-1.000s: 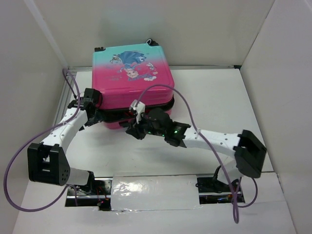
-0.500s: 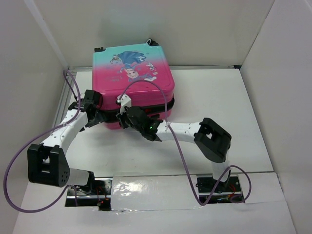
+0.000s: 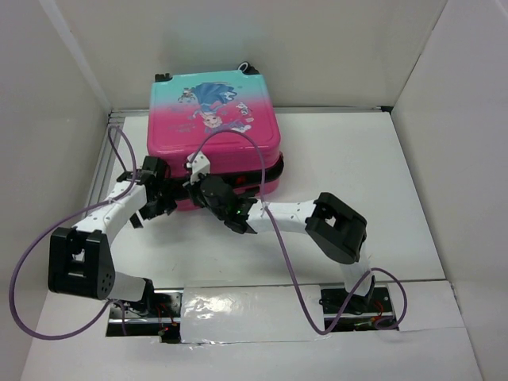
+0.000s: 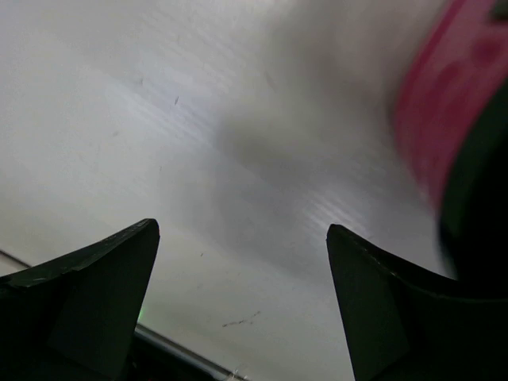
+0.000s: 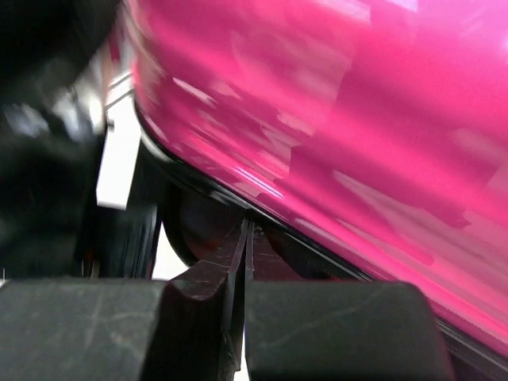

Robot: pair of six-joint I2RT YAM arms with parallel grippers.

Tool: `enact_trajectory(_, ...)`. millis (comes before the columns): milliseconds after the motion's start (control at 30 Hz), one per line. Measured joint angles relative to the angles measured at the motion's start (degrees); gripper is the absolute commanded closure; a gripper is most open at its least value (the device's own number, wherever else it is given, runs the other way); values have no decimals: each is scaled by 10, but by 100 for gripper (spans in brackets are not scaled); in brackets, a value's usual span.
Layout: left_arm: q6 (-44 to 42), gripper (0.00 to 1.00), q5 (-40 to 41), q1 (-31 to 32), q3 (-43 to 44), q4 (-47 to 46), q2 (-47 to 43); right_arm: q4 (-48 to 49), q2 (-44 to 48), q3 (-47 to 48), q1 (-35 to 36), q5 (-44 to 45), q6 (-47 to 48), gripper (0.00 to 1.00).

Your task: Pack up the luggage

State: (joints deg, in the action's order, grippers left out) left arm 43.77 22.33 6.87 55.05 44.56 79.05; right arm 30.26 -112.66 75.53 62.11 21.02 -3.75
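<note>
Luggage [image 3: 214, 131], a small hard-shell suitcase with a teal-to-pink gradient lid and a cartoon print, lies flat in the upper centre-left of the top view, against the back wall. A dark seam runs between its two halves along the near edge. At its lower left corner, the left gripper [image 3: 161, 198] hangs released, fingers spread wide over the white table [image 4: 198, 143] with nothing between them. The right gripper [image 3: 198, 184] sits at the case's near edge, clenched. Its fingertips are pressed together at the dark seam under the pink shell, with nothing visible between them.
</note>
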Motion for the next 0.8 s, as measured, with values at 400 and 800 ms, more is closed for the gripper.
enact_trajectory(400,29,0,-89,13,-35,55,-31,56,76,33,-5,-8,45,91)
enact_trajectory(800,13,0,-153,24,181,71,-228,-181,194,156,-180,-85,-12,56)
